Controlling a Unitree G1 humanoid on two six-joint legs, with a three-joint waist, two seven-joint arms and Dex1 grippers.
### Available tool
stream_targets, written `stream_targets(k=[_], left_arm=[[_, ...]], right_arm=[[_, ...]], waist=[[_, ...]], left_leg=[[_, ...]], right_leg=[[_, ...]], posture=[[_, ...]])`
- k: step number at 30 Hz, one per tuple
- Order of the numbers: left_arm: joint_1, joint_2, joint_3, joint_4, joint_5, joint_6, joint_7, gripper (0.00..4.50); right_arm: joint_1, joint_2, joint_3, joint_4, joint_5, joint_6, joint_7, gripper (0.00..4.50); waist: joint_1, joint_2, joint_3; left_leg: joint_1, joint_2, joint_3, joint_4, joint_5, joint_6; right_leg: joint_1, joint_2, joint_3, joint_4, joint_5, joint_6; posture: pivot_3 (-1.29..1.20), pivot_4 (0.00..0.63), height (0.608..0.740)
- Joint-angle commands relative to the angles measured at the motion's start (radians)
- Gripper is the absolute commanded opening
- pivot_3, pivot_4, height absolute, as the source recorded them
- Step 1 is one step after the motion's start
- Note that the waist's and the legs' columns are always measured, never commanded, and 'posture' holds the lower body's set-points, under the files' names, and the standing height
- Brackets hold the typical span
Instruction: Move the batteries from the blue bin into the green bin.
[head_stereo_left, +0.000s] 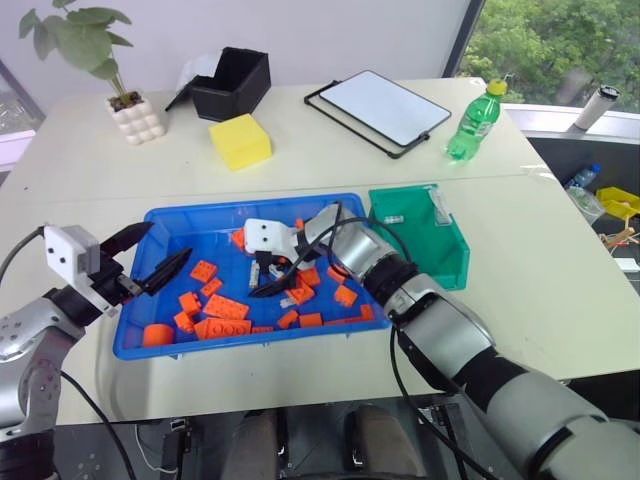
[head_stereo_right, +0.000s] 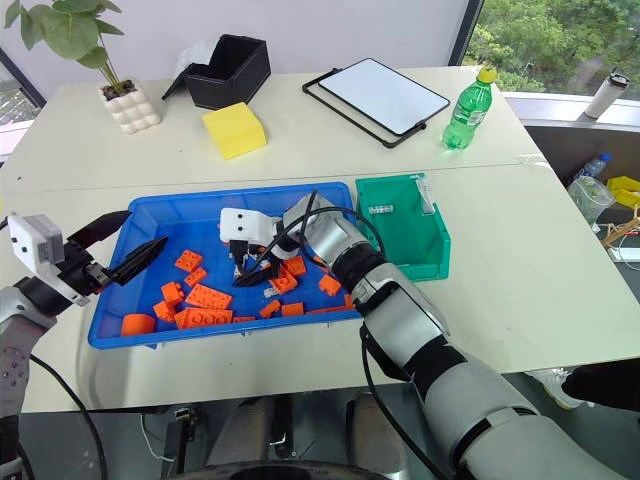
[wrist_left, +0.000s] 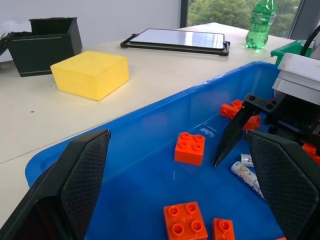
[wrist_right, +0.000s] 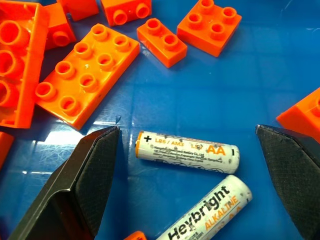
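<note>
Left gripper (head_stereo_left: 150, 262) hovers level at the blue bin's (head_stereo_left: 180, 215) left rim, jaws apart and empty. Right gripper (wrist_right: 187, 150) angles down mid-bin, jaws spread wide, straddling the batteries (wrist_right: 187, 152) among orange bricks (wrist_right: 85, 72). Green bin (head_stereo_left: 445, 245) sits just right.

Both arms are built of rounded silver-grey segments joined by black sections, with thin black cables looping along them. Each wrist carries a boxy white camera housing. The left gripper (head_stereo_left: 150, 258) and right gripper (wrist_right: 187, 165) have tapered black fingers (wrist_left: 82, 172) with cross-hatched inner pads.
</note>
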Motion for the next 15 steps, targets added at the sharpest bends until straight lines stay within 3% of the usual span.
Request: stream_targets(k=[1, 4, 15], left_arm=[[-0.001, 0.002, 0.034, -0.026, -0.010, -0.021, 0.006, 4.50], [-0.001, 0.004, 0.034, -0.025, -0.009, -0.023, 0.007, 4.50], [-0.007, 0.008, 0.034, -0.014, -0.009, -0.031, 0.007, 4.50]], right_arm=[[-0.016, 0.006, -0.006, 0.014, -0.018, -0.014, -0.003, 3.64], [-0.011, 0.004, -0.003, 0.007, -0.020, -0.014, 0.015, 2.26], [-0.041, 0.002, -0.052, -0.060, 0.003, 0.031, 0.019, 2.23]], waist=[[0.000, 0.000, 0.000], [0.000, 0.000, 0.000], [0.000, 0.000, 0.000]], left_leg=[[0.000, 0.000, 0.000, 0.000, 0.000, 0.000], [0.000, 0.000, 0.000, 0.000, 0.000, 0.000], [0.000, 0.000, 0.000, 0.000, 0.000, 0.000]], right_leg=[[0.000, 0.000, 0.000, 0.000, 0.000, 0.000], [0.000, 0.000, 0.000, 0.000, 0.000, 0.000], [0.000, 0.000, 0.000, 0.000, 0.000, 0.000]], posture=[[0.00, 0.150, 0.740], [0.00, 0.150, 0.740], [0.00, 0.150, 0.740]])
